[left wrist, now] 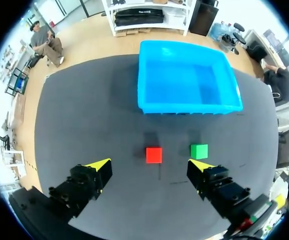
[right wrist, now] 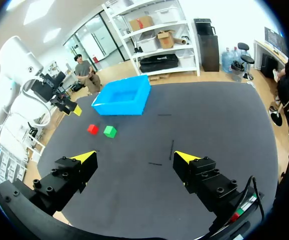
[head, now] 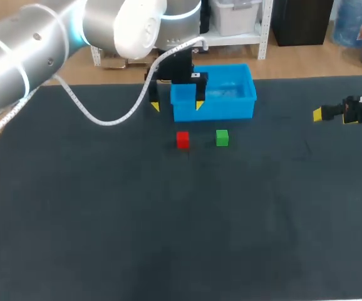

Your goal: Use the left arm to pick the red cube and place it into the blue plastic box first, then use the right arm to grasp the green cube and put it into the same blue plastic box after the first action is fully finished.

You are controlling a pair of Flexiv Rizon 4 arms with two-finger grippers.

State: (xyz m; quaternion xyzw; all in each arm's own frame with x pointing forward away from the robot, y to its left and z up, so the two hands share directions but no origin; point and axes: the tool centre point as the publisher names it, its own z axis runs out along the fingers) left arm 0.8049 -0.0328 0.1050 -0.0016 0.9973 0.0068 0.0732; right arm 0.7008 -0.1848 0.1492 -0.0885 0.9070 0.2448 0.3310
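Status: 0 of 2 placements done, judging from how things lie.

Near zone: dark tabletop [head: 168,238], nothing on it relevant to the task.

Mid zone: red cube [head: 182,139] sits flat on the tabletop, just short of the box front. Green cube [head: 222,138] is just beside it, toward the R side, w/ a small gap and no contact. Neither is gripped or lifted.

L hand [head: 176,105]: fingers wide apart, holding nothing. In the head view it hangs in front of the box's near wall. In its own wrist view the L hand [left wrist: 150,165] looks down w/ the red cube [left wrist: 153,155] just ahead of the gap between its fingers, and the green cube [left wrist: 199,151] just ahead of one fingertip. No contact seen w/ either cube. Assessment: step 1 is at approach stage, w/ descent and grasp outstanding.

R hand [head: 334,116]: at the R edge, well apart from cubes and box. In its wrist view the R hand [right wrist: 134,156] has fingers apart and is empty. Assessment: parked, correctly waiting for step 1.

Far zone: blue box [head: 243,94] is upright and open-topped; its interior appears empty in the L wrist view [left wrist: 184,107].

Outstanding: grasp, carry and release red via L; then the same for green via R.
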